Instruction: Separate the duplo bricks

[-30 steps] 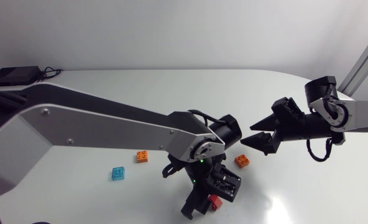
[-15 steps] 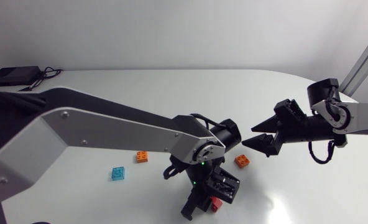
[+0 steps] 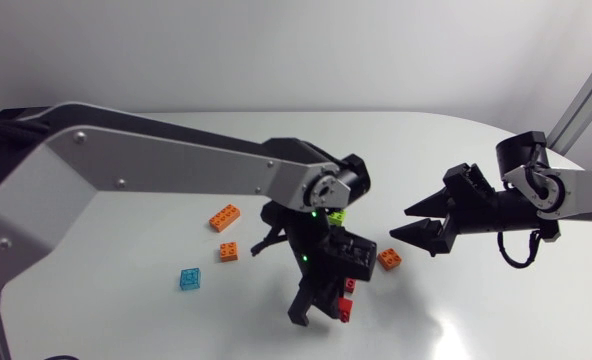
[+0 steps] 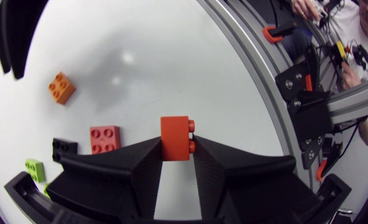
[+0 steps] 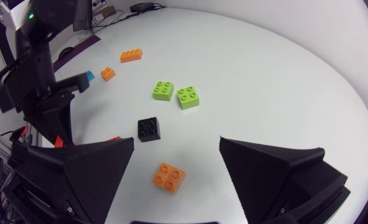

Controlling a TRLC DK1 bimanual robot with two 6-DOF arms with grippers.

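Note:
My left gripper (image 4: 176,152) is shut on a red brick (image 4: 175,138), which it holds on edge above the table. In the head view this gripper (image 3: 336,292) is at the table's front middle with the red brick (image 3: 349,285) in it. A second red brick (image 4: 104,138) lies flat on the table below, beside a black brick (image 4: 64,148). My right gripper (image 3: 421,222) hovers open to the right, above an orange brick (image 5: 169,176) that lies ahead of its fingers. Its own view also shows the black brick (image 5: 149,129).
Two green bricks (image 5: 163,91) (image 5: 189,97) lie beyond the black one. A long orange brick (image 3: 225,217), a small orange brick (image 3: 229,251) and a blue brick (image 3: 189,278) lie to the left. Another orange brick (image 3: 389,258) sits between the grippers.
My left gripper has shut on the red brick and lifted it away from the second red brick. Its arm swung back, uncovering the long orange and green bricks. The right arm hardly moved.

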